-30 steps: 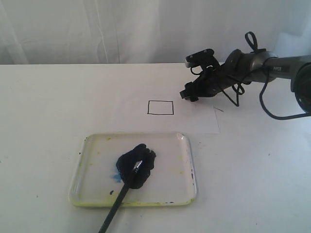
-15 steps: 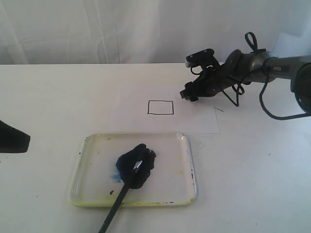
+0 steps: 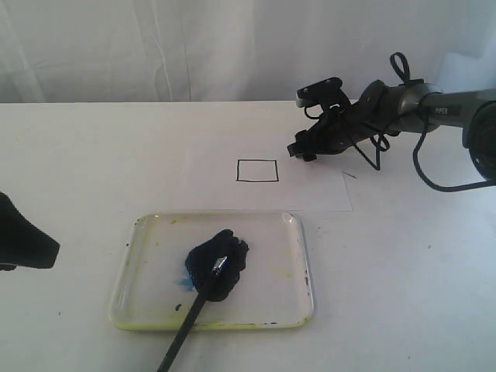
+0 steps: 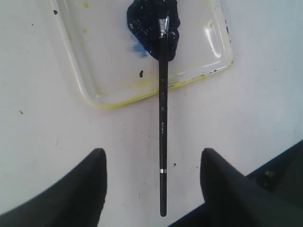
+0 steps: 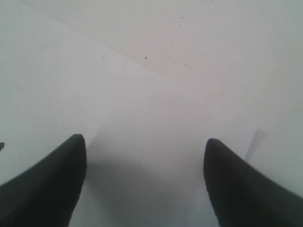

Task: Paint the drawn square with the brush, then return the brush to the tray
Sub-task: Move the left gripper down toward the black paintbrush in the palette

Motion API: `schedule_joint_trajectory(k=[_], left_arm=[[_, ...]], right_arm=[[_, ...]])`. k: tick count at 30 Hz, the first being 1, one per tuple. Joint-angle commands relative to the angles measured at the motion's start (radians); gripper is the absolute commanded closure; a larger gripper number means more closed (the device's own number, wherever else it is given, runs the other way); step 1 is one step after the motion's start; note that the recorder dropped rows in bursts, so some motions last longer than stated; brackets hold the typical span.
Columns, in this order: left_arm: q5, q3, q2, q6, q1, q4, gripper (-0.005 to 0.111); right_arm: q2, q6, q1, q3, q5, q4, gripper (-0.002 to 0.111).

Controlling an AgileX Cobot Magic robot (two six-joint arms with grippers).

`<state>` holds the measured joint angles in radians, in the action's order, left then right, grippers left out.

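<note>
You are lining left gripper (image 4: 152, 189) up over brush (image 4: 163, 127) handle, fingers spread, nothing held. Brush lying with tip in paint blob (image 3: 217, 263), handle overhanging tray (image 3: 302, 267) edge for easy pickup. Square (image 3: 256, 170) staying blank. Right gripper (image 5: 144, 184) hovering spread, probably over paper (image 3: 318, 194).

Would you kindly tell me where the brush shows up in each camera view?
Exterior view: brush low and centre, tip in the dark paint blob, handle crossing the tray rim.
Left wrist view: brush centred, between the open pincer tips.
Right wrist view: not in it.
Shared landmark: the paint blob.
</note>
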<state>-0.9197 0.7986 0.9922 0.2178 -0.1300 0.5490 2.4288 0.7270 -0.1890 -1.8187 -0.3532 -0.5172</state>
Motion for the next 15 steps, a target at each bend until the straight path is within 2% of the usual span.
schedule_joint_trajectory(k=[1,6,12,15], left_arm=[[-0.015,0.006,0.016,-0.028,-0.052,0.001,0.045],[0.024,0.006,0.032,-0.076,-0.118,-0.044,0.045],[0.058,0.032,0.051,-0.223,-0.198,-0.234,0.045],[0.07,0.041,0.066,-0.25,-0.245,-0.27,0.045]], right_arm=[[0.007,0.013,0.001,0.005,-0.005,0.017,0.042],[0.007,-0.004,0.001,0.005,-0.005,0.017,0.042],[0.007,-0.006,0.001,0.005,0.0,0.017,0.042],[0.007,-0.006,0.001,0.005,0.002,0.017,0.042]])
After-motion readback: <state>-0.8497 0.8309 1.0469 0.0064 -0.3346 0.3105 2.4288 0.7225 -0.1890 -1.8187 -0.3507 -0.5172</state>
